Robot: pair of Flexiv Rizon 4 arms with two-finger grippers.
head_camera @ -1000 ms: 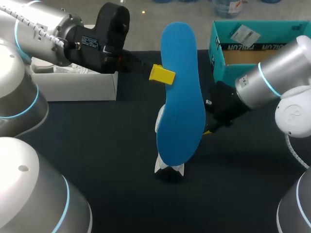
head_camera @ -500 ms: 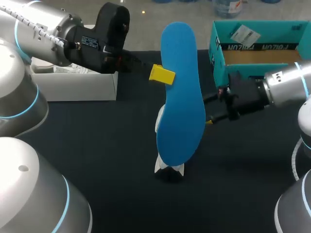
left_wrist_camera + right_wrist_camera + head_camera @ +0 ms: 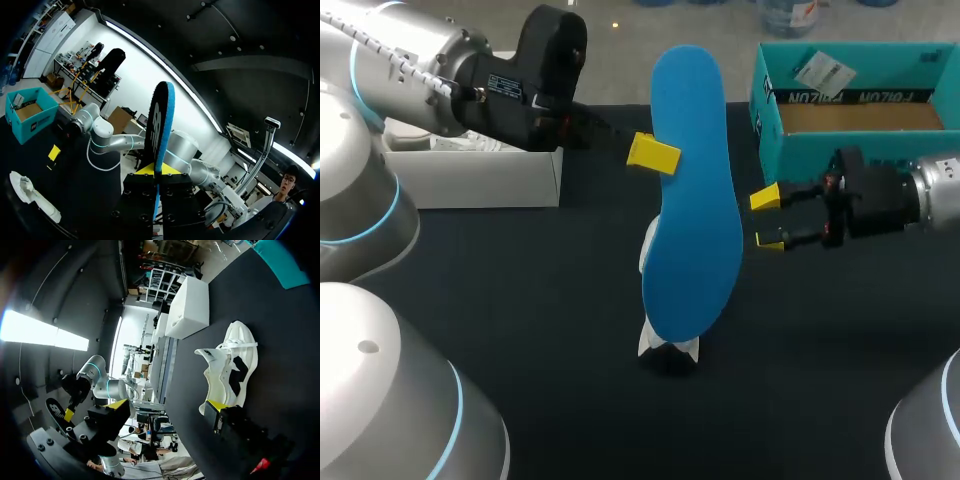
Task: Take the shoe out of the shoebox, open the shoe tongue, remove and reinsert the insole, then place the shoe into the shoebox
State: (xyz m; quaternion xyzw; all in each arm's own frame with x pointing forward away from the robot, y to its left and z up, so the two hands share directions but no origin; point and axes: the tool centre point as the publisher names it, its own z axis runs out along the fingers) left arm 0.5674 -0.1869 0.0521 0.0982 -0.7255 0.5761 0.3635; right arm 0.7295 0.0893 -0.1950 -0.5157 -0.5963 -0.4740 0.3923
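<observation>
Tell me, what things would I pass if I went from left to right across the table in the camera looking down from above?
white box → blue insole, standing up tall → right gripper

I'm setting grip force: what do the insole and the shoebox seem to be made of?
The insole looks like thin foam, probably, matte blue on one face and black on the other, with no shine. The shoebox looks like cardboard: teal printed outside, plain brown inside.
</observation>
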